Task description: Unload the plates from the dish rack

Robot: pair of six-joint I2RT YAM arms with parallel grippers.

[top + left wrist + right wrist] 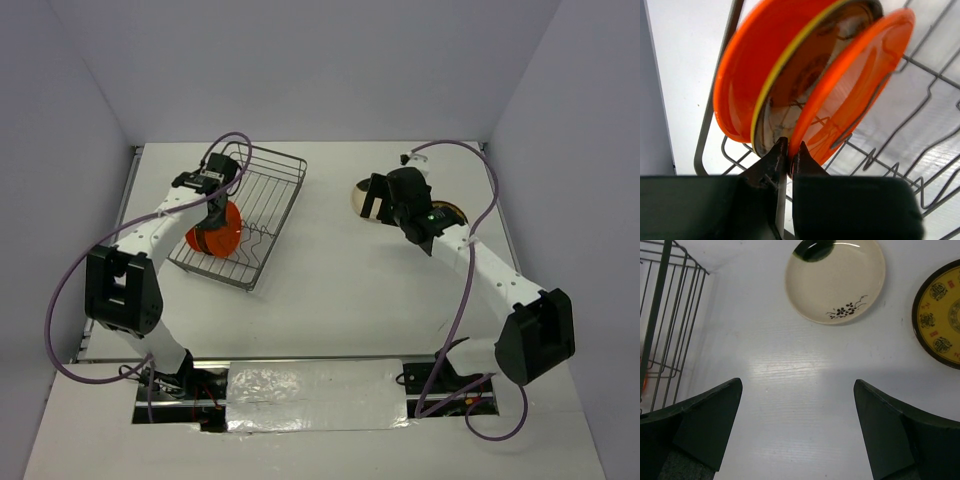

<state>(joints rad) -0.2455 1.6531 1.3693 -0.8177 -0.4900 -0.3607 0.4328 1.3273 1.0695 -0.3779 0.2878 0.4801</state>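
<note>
The silver wire dish rack [272,182] lies at the left of the table. Three plates stand upright in it: an orange-red plate [747,65], a mustard-brown patterned plate [807,82] and a second orange-red plate [857,80]. My left gripper [791,150] is shut on the upper rim of that second orange-red plate; from above the left gripper [208,238] sits at the plates [226,232]. My right gripper [797,385] is open and empty above bare table. A cream plate [835,277] and a mustard plate [940,315] lie flat on the table ahead of it.
The rack's corner [658,290] shows at the left of the right wrist view. In the top view the right gripper [385,200] partly covers the cream plate [358,196], with the mustard plate [452,213] beside it. Grey walls enclose the table.
</note>
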